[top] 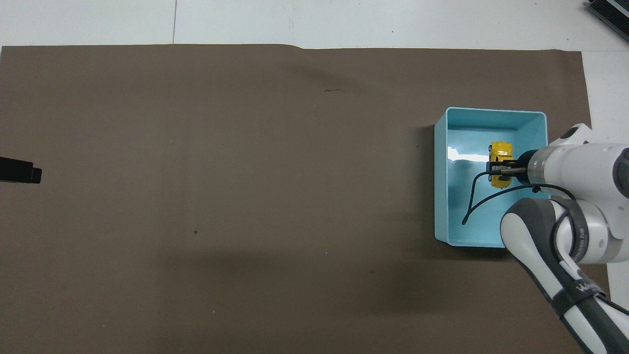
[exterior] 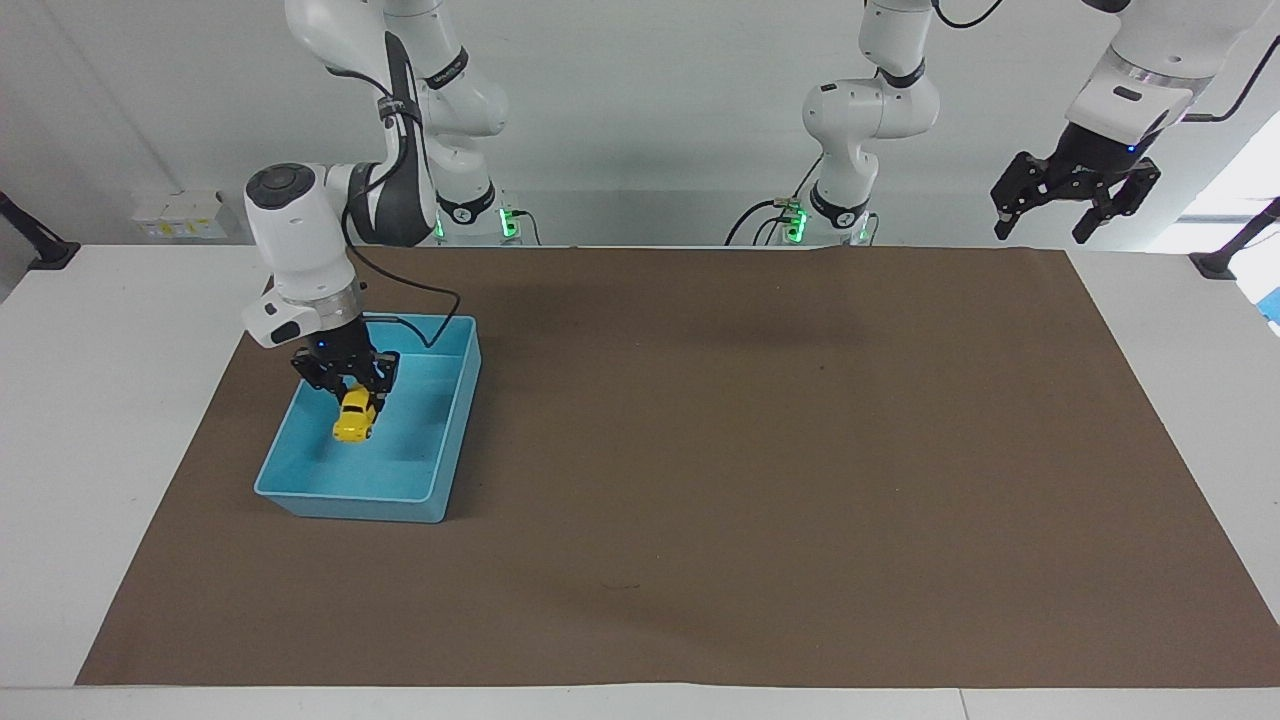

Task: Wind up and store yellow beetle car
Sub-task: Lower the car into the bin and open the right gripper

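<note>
The yellow beetle car [exterior: 354,418] [top: 500,156] hangs roughly level over the inside of the light blue bin [exterior: 446,445] [top: 441,187], held off its floor. My right gripper [exterior: 349,392] [top: 497,169] is shut on the car's middle and points down into the bin. The left gripper [exterior: 1072,207] waits open, raised high over the table corner at the left arm's end; in the overhead view only its dark tip [top: 20,170] shows.
The bin stands on a brown mat [exterior: 760,450] at the right arm's end of the table. White table [exterior: 90,400] borders the mat. A black cable [top: 479,196] loops from the right wrist over the bin.
</note>
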